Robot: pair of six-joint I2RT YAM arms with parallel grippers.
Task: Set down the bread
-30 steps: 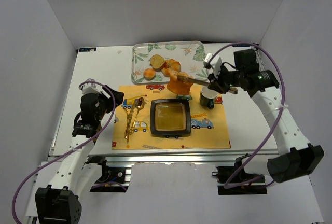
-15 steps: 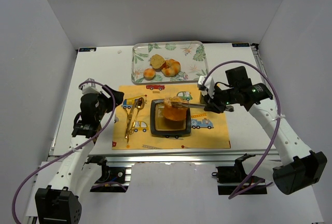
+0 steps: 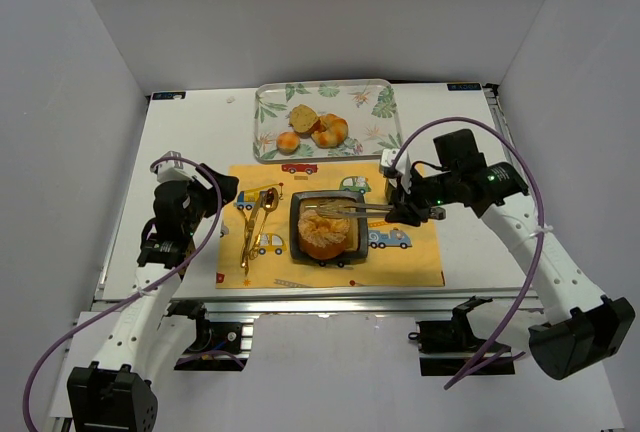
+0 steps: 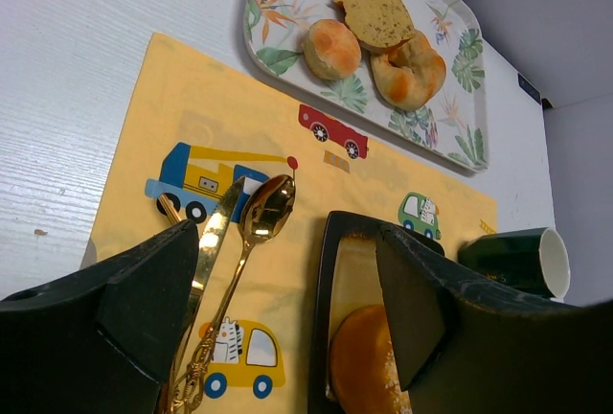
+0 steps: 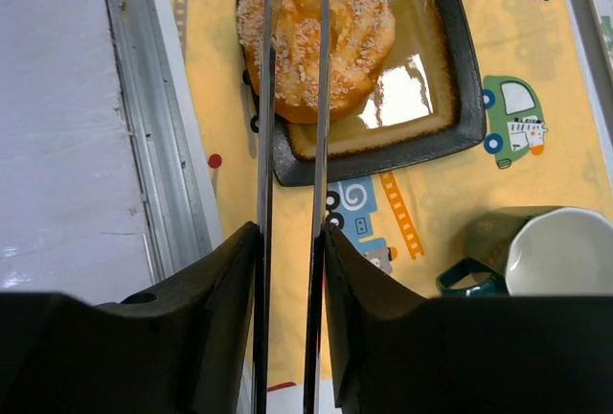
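The bread (image 3: 325, 236), a big golden-orange bun with pale flecks, lies on the black square plate (image 3: 295, 254) on the yellow placemat. My right gripper (image 3: 396, 212) is shut on metal tongs (image 3: 350, 209). In the right wrist view the gripper (image 5: 287, 237) holds the tong arms (image 5: 262, 146) close together, and they pass over the top of the bread (image 5: 335, 45), not around it. My left gripper (image 3: 222, 192) is open and empty over the placemat's left part. In its view (image 4: 287, 241) the bread (image 4: 369, 366) shows on the plate (image 4: 330, 289).
A green mug (image 3: 399, 188) stands just right of the plate, under my right wrist. Gold cutlery (image 3: 255, 222) lies left of the plate. A leaf-print tray (image 3: 262, 122) at the back holds three other rolls (image 3: 316, 129). The table's front edge is close to the placemat.
My right gripper carried the bread in the tongs from near the tray down onto the black plate. The bread now rests there and the tongs sit over it. The left arm is still.
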